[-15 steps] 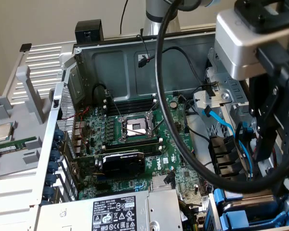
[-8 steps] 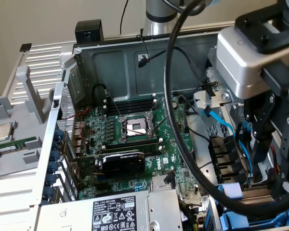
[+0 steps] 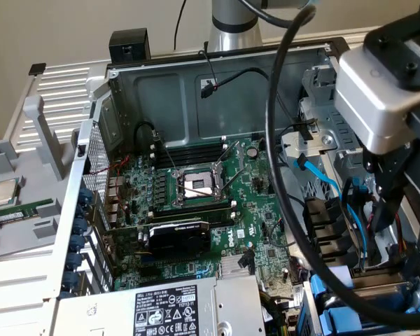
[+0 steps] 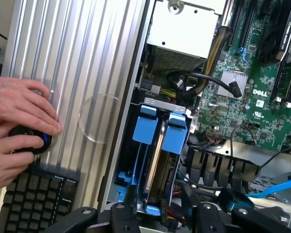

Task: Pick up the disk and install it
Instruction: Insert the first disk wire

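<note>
Black claw (image 4: 159,206): linkage nearest the wrist camera, poised directly over the drive cage (image 4: 136,160). Whether it is spread or pinching anything cannot be told.

Item, the disk (image 4: 177,133): blue carrier frame, standing on edge inside the drive cage just beneath the claw. It is side by side with a second blue-framed drive (image 4: 145,124). Which of the pair the claw bears on cannot be told.

Item, wrist housing (image 3: 378,91): grey block of the arm, at three o'clock in the exterior view, above the cage end of the open computer case (image 3: 196,84).

Item, blue data cable (image 3: 322,178): runs beside the cage.

Item, black cable (image 3: 273,140): hangs in a wide loop from the arm across the case.

Item, motherboard (image 3: 252,210): lies flat in the case, with the open processor socket (image 3: 196,185) near its middle. Memory slots (image 3: 189,150) are at twelve o'clock from the socket, and a black graphics card (image 3: 178,238) is at six o'clock.

Item, power supply (image 3: 161,311): labelled silver box at six o'clock in the exterior view, next to the cage.

Item, processor chip (image 3: 3,192): small silver square on a grey tray (image 3: 28,231) at nine o'clock, outside the case.

Item, surface (image 4: 77,58): ribbed grey metal beside the case. It carries a black keyboard (image 4: 34,199) and a round black controller (image 4: 29,141), on which a person's hands (image 4: 19,104) rest.
</note>
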Controlling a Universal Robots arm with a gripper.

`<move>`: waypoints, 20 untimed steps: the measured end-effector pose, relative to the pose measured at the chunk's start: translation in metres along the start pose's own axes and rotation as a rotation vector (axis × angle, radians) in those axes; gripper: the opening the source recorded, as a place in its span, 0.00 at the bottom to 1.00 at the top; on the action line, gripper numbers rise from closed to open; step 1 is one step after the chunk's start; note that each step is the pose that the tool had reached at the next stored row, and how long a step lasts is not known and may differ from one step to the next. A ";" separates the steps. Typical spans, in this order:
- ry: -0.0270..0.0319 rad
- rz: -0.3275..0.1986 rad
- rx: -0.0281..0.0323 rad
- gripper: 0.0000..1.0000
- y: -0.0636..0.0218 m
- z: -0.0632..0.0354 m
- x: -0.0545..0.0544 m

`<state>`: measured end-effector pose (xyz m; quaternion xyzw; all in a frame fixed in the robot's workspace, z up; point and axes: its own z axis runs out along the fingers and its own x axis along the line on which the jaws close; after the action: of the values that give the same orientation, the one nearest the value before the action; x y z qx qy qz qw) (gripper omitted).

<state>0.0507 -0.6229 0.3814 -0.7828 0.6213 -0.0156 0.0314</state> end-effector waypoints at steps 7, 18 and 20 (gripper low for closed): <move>-0.0506 0.004 -0.0138 0.49 -0.0061 0.0008 0.011; -0.0976 0.007 -0.0371 0.49 -0.0189 0.0052 0.026; -0.1039 0.008 -0.0415 0.49 -0.0208 0.0070 0.030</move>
<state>0.0782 -0.6472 0.3754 -0.7806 0.6221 0.0381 0.0475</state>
